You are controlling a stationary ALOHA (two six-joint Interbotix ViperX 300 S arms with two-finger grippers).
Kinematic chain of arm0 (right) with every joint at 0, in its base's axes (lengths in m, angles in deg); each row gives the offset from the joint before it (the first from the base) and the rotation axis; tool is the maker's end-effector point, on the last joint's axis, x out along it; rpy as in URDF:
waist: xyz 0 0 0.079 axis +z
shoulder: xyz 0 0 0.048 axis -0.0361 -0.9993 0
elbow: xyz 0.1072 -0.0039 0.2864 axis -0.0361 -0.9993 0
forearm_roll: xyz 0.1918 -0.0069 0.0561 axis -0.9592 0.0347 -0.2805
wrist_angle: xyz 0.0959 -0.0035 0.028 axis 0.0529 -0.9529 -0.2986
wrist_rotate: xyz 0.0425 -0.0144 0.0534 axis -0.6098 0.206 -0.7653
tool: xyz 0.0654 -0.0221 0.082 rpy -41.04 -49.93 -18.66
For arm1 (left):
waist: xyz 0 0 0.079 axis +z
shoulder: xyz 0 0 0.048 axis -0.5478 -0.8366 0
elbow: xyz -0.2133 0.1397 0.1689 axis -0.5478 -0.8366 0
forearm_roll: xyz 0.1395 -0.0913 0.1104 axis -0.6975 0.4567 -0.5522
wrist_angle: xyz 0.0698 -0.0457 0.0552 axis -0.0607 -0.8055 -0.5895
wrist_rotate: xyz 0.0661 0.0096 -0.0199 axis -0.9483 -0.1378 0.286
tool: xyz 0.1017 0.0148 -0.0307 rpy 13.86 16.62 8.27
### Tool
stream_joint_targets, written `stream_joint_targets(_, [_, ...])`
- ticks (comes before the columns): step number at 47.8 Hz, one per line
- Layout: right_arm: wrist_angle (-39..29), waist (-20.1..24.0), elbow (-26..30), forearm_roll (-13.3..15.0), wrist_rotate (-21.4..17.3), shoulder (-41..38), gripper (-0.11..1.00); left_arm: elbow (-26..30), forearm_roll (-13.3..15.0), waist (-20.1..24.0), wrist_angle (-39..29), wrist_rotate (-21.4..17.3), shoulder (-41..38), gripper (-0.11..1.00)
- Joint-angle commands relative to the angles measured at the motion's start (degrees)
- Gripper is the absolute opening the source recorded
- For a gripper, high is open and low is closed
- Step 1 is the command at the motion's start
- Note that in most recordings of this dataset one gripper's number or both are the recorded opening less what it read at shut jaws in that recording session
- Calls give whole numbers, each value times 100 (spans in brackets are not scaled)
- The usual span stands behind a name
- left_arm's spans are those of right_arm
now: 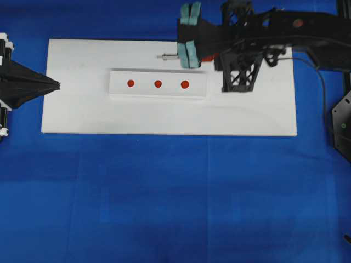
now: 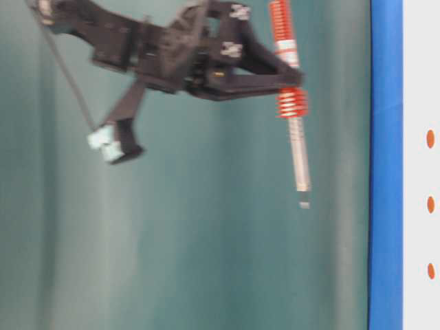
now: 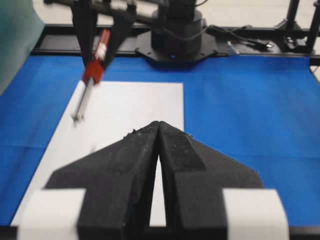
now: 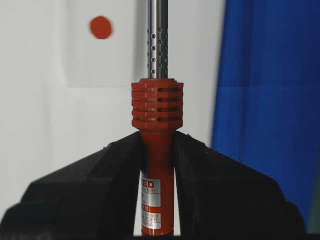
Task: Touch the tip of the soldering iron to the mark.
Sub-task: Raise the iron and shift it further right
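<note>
1. Gripping the orange-red handle of the soldering iron [image 4: 157, 150], the right gripper [image 4: 157, 150] has its black fingers [image 4: 100, 175] clamped on either side.
2. The tip [image 2: 304, 204] hangs in the air above the white board [image 1: 82, 118], away from the mark [image 1: 158, 84] on the white block [image 1: 118, 82].
3. The left gripper [image 3: 158, 130] is pressed closed, holding nothing, at the board's left edge.

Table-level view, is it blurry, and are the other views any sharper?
Table-level view: the soldering iron and right end effector look soft, smeared. Left wrist view: the iron is blurred, the near left end effector sharper. Right wrist view: handle crisp, red dot slightly soft. Overhead view: evenly lit, mild softness.
</note>
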Motion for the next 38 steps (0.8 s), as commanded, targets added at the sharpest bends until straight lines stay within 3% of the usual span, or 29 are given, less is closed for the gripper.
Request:
stream_joint_targets(1, [-141, -9, 246, 97, -9, 211, 7, 70, 0, 18, 70, 9, -18, 0])
stream_joint_targets(20, [-141, 0, 132, 88, -26, 255, 7, 62, 0, 9, 70, 9, -18, 0])
stream_joint_targets(38, [-123, 0, -800, 70, -158, 1046, 7, 62, -9, 9, 70, 9, -18, 0])
